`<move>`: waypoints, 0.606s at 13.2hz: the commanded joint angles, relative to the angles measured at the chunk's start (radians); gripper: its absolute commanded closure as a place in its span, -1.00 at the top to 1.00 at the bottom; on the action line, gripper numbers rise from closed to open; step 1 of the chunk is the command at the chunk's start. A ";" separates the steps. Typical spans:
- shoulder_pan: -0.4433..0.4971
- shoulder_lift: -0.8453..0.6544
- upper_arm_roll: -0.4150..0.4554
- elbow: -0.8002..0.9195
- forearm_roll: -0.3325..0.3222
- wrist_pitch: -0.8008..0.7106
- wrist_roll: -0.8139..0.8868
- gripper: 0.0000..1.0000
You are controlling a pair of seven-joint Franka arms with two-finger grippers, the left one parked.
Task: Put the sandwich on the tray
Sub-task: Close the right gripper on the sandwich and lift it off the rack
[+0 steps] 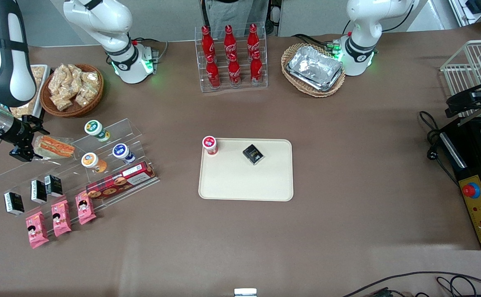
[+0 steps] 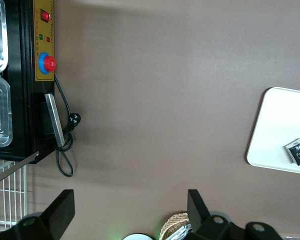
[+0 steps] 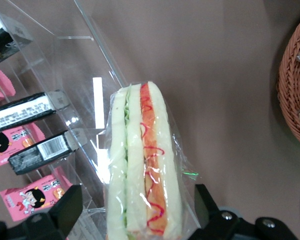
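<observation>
The gripper [image 1: 29,148] hangs at the clear display rack [image 1: 112,142], toward the working arm's end of the table, jaws spread wide either side of the wrapped sandwich [image 1: 55,147] and not visibly pinching it. Pickup in hand; next, closing, lifting and carrying to the tray [image 1: 246,181] mid-table

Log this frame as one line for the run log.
phase: sandwich pickup | gripper: at display rack, around sandwich | tray: holds cup, black box; no sandwich yet
</observation>
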State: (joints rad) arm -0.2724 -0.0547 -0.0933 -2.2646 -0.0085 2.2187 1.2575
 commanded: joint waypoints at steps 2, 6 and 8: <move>-0.010 -0.024 0.006 -0.065 0.016 0.081 0.010 0.99; -0.010 -0.007 0.006 -0.070 0.016 0.102 0.010 0.94; -0.011 -0.010 0.006 -0.072 0.016 0.102 0.010 0.72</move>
State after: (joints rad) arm -0.2724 -0.0524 -0.0933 -2.3160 -0.0080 2.2951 1.2616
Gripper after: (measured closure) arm 0.026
